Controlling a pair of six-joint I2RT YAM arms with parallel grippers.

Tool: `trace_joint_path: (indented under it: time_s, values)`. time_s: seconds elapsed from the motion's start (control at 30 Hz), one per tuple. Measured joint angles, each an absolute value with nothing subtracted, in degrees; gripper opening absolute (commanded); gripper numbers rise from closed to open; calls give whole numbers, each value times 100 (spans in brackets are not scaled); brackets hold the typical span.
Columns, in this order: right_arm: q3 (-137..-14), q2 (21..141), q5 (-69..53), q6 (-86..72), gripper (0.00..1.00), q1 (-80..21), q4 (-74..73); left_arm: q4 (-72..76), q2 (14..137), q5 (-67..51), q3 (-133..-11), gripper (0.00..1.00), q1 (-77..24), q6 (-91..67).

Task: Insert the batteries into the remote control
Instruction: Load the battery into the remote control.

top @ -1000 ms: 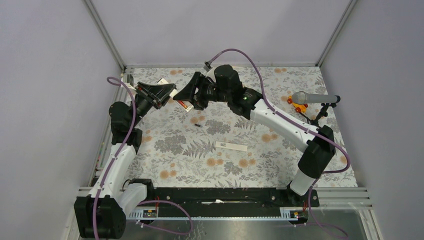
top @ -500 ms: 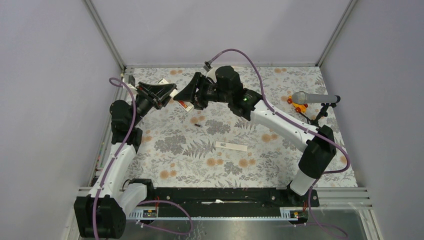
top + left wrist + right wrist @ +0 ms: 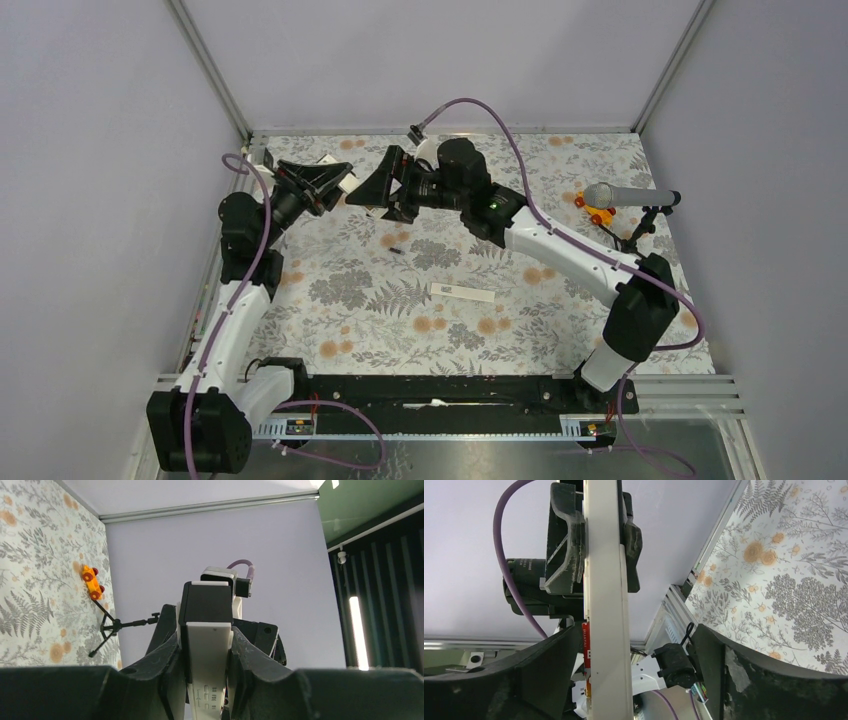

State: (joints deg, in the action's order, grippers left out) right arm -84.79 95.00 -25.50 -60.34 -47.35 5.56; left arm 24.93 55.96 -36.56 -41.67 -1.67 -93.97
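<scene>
My left gripper (image 3: pixel 338 185) is shut on the remote control (image 3: pixel 349 188), a white bar with a dark end, and holds it in the air at the back left. In the left wrist view the remote (image 3: pixel 208 650) is clamped between both fingers. My right gripper (image 3: pixel 374 193) is open, with its jaws wide apart on either side of the remote's free end (image 3: pixel 606 605). A red battery (image 3: pixel 585 642) lies against the remote's side there. A small dark battery (image 3: pixel 394 248) lies on the table below.
The flat white cover strip (image 3: pixel 464 292) lies mid-table. The grey microphone (image 3: pixel 625 195) on its black stand and the orange toy piece (image 3: pixel 597 212) stand at the right. The metal frame rail (image 3: pixel 245 165) runs close behind the left gripper.
The right gripper has moved a little right and down in the top view. The red battery that showed below it from above is now covered. The left gripper has shifted slightly.
</scene>
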Motion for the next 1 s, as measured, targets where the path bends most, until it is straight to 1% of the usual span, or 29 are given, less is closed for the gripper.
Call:
trace_joint_path:
  time_s: [0.07, 0.17, 0.23, 0.3, 0.37, 0.47, 0.53, 0.73, 0.77, 0.8, 0.83, 0.87, 0.9, 0.97, 1.0]
  values:
    - [-8499, 9500, -2622, -5968, 99, -4709, 607, 2458, 5596, -3660, -4259, 0, -158, -9260]
    - [-8554, 9498, -2672, -5813, 99, -4646, 683, 2379, 5596, -3677, -4333, 0, -139, -8984]
    - [-8562, 9476, -2683, -5739, 96, -4600, 755, 2357, 5605, -3704, -4333, 0, -119, -8884]
    - [-8558, 9456, -2720, -5723, 89, -4556, 836, 2368, 5627, -3726, -4333, 0, -108, -8842]
    - [-8549, 9443, -2781, -5723, 80, -4530, 899, 2373, 5645, -3732, -4331, 0, -102, -8823]
    - [-8545, 9443, -2884, -5710, 61, -4510, 980, 2377, 5653, -3745, -4329, 0, -102, -8785]
    - [-8538, 9445, -2967, -5675, 52, -4510, 982, 2394, 5675, -3756, -4329, 0, -102, -8766]
    - [-8403, 9476, -3033, -5629, 31, -4484, 1079, 2397, 5714, -3791, -4329, 0, -93, -8739]
    - [-8401, 9483, -3052, -5627, 29, -4482, 1100, 2394, 5719, -3804, -4329, 0, -84, -8748]
    - [-8401, 9487, -3063, -5631, 28, -4477, 1109, 2405, 5723, -3817, -4329, 0, -78, -8755]
    - [-8401, 9487, -3074, -5621, 29, -4475, 1116, 2408, 5723, -3819, -4329, 0, -75, -8750]
    - [-8401, 9487, -3074, -5616, 34, -4475, 1116, 2408, 5723, -3830, -4329, 0, -75, -8753]
    - [-8401, 9489, -3076, -5616, 45, -4475, 1116, 2405, 5723, -3833, -4329, 0, -73, -8750]
    - [-8401, 9489, -3079, -5616, 73, -4473, 1114, 2403, 5723, -3835, -4329, 0, -73, -8742]
    - [-8401, 9489, -3070, -5599, 82, -4473, 1111, 2394, 5723, -3839, -4329, 0, -71, -8724]
